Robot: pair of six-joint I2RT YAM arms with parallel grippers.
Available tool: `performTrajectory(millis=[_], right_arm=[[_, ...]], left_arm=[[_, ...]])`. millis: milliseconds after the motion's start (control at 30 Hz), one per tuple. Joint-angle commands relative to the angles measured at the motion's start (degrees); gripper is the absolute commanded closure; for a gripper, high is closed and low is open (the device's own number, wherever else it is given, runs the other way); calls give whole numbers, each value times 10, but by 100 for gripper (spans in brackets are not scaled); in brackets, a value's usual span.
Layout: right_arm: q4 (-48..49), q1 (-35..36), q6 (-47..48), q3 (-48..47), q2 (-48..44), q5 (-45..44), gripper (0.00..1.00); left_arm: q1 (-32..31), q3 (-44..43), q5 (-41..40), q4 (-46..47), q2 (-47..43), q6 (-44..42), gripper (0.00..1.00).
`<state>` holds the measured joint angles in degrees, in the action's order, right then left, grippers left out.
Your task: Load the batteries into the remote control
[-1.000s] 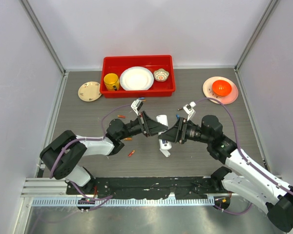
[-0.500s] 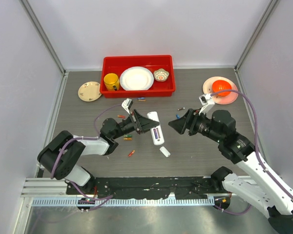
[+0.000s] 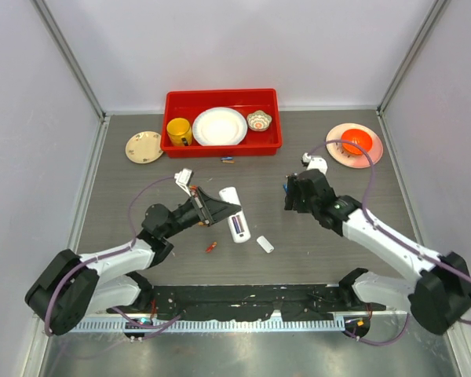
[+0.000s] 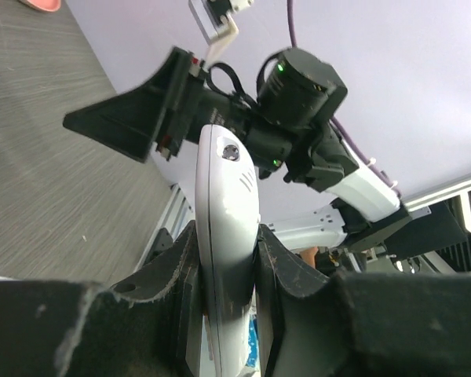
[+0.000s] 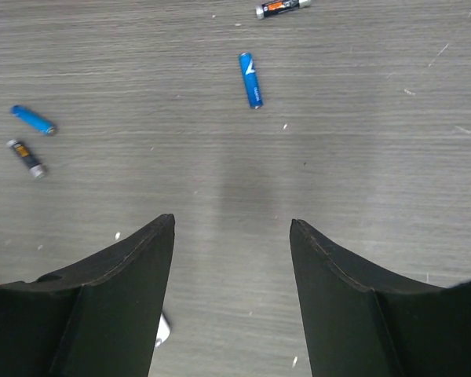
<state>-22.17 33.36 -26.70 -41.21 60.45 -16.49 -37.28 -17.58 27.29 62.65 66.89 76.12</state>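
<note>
Left claw (image 4: 224, 263) is clamped on the remote (image 4: 226, 196), held at frame centre. My right claw (image 5: 231, 228) hangs apart, holding nothing, over loose batteries (image 5: 250, 80). Step, I judge: fetching a battery. Next: descend and pinch the blue one.

Red bin (image 3: 220, 93), upper centre: white plate (image 3: 220, 126), mug (image 3: 178, 130), small bowl (image 3: 259, 120). Pink plate (image 3: 335, 135), upper right: orange bowl (image 3: 355, 141).

Slim white remote control (image 3: 234, 214) angled, recess upward; coloured batteries (image 5: 251, 80) lie scattered.

remote control (image 4: 226, 236): smooth glossy white plastic. table (image 5: 377, 141): matt grey woodgrain. blue battery (image 5: 250, 80), upper centre: shiny wrap.
</note>
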Motion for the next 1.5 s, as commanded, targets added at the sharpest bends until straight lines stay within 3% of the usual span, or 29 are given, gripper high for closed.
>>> performTrajectory(millis=[0,267,433,467,633,767,933,1467], right_arm=[[64,-14,42,-72,101,-44,35],[91,-57,66,-168,233,-26,55],[77,-57,101,-190,284,-1,56],[78,-57,103,-187,288,1,56],[80,-57,104,-184,322,15,49],[100,-57,100,-170,337,8,48],[129,-57,91,-164,362,13,49],[129,-57,97,-170,405,6,62]], left_arm=[[19,36,-18,-10,-47,-10,100],[29,113,-65,39,-120,14,100],[30,127,-62,55,-149,15,94],[29,128,-62,55,-152,16,100],[29,155,-102,42,-182,44,100],[29,156,-121,-56,-235,42,100],[29,114,-77,-183,-294,-22,100],[29,106,-22,-101,-254,-37,100]])
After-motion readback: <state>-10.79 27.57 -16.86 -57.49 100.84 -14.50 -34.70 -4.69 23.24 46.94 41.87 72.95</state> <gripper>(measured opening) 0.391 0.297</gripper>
